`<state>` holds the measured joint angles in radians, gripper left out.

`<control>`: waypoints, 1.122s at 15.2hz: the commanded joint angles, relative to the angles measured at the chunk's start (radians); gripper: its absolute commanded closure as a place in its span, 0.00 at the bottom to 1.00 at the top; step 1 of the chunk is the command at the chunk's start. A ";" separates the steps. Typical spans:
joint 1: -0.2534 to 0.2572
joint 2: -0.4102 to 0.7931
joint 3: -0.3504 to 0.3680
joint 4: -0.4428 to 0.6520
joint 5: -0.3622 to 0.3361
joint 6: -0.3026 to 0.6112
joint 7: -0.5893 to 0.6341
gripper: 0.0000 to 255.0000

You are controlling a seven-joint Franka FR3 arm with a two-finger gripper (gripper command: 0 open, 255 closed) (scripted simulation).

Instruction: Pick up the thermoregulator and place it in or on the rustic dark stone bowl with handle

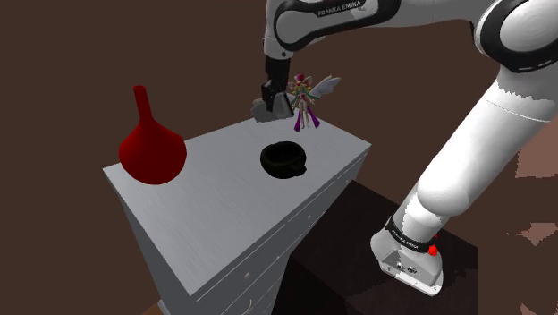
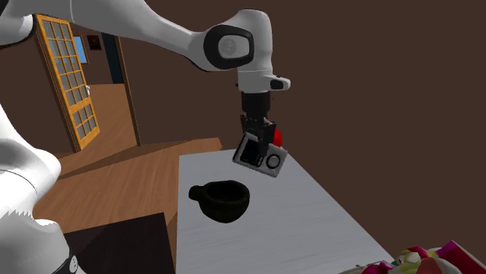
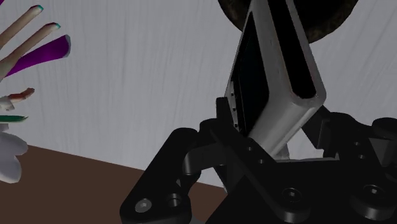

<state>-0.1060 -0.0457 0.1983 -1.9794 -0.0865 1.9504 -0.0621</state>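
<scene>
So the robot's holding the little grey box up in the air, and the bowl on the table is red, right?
Not red: the bowl is black, as the second exterior view shows. The gripper does hold the grey box up.

Grey chest of drawers (image 1: pixel 224 210), flat brushed top, drawer fronts down the shoulder view's right side. On top: dark bowl (image 1: pixel 284 159) with a handle, near the middle; red flask (image 1: pixel 152 150), round belly, narrow neck, upright at the shoulder view's left corner; winged doll (image 1: pixel 305 100) standing at the far corner. None touching.
</scene>
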 commanded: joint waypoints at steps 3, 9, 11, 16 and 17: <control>0.015 -0.153 0.010 -0.149 0.034 -0.002 0.009 1.00; 0.046 -0.334 0.023 -0.314 0.077 -0.016 0.026 1.00; 0.046 -0.329 0.024 -0.336 0.076 0.012 0.029 1.00; 0.046 -0.312 0.029 -0.389 0.074 0.081 0.036 1.00; 0.046 -0.308 0.030 -0.399 0.073 0.095 0.038 1.00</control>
<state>-0.0602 -0.3572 0.2267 -2.3673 -0.0130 2.0296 -0.0268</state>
